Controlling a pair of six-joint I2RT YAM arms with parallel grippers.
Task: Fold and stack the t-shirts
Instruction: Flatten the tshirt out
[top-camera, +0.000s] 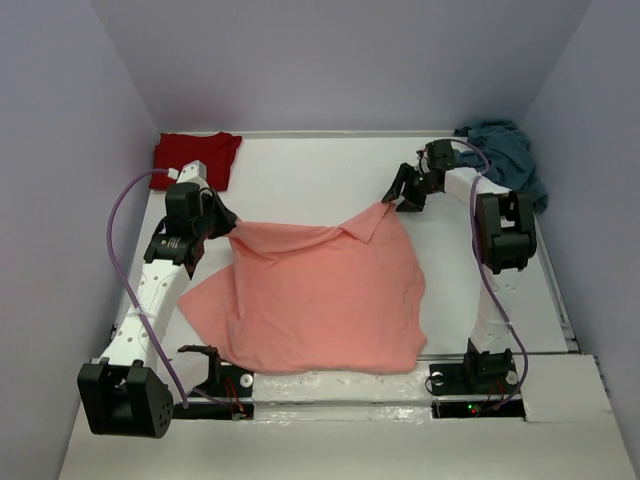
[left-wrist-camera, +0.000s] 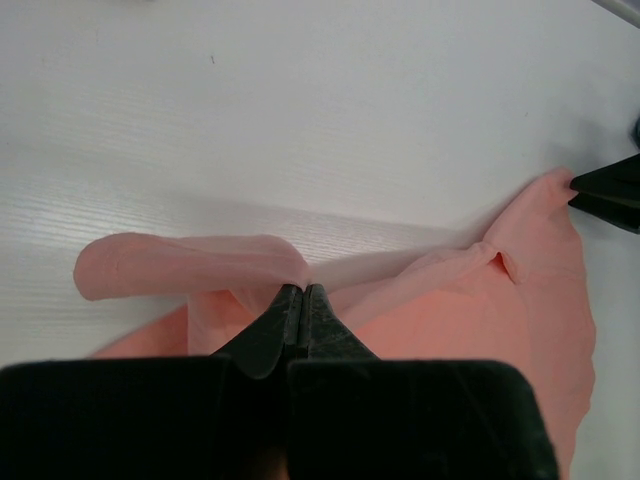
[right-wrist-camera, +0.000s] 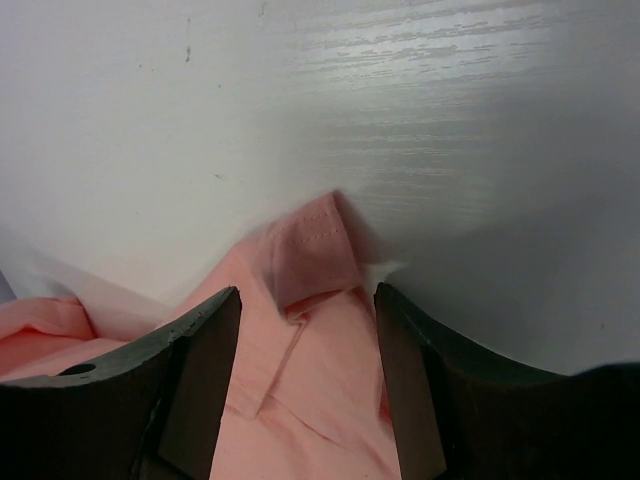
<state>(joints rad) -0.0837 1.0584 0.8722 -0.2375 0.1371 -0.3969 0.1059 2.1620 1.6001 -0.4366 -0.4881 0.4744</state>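
Note:
The salmon-pink shirt (top-camera: 310, 295) lies spread and rumpled on the white table (top-camera: 300, 175). My left gripper (top-camera: 232, 228) is shut on its back left edge; in the left wrist view the closed tips (left-wrist-camera: 302, 290) pinch the pink cloth (left-wrist-camera: 470, 310). My right gripper (top-camera: 395, 200) is open over the shirt's back right corner. In the right wrist view that hemmed corner (right-wrist-camera: 310, 250) lies between the spread fingers (right-wrist-camera: 215, 330), untouched by them. The dark red shirt (top-camera: 197, 155) lies bunched at the back left. The teal-blue shirt (top-camera: 505, 155) lies crumpled at the back right.
Pale walls close in the table on the left, back and right. The arm bases (top-camera: 470, 375) sit at the near edge. A purple cable (top-camera: 120, 230) loops off the left arm. The right gripper's tips show at the right edge of the left wrist view (left-wrist-camera: 610, 190).

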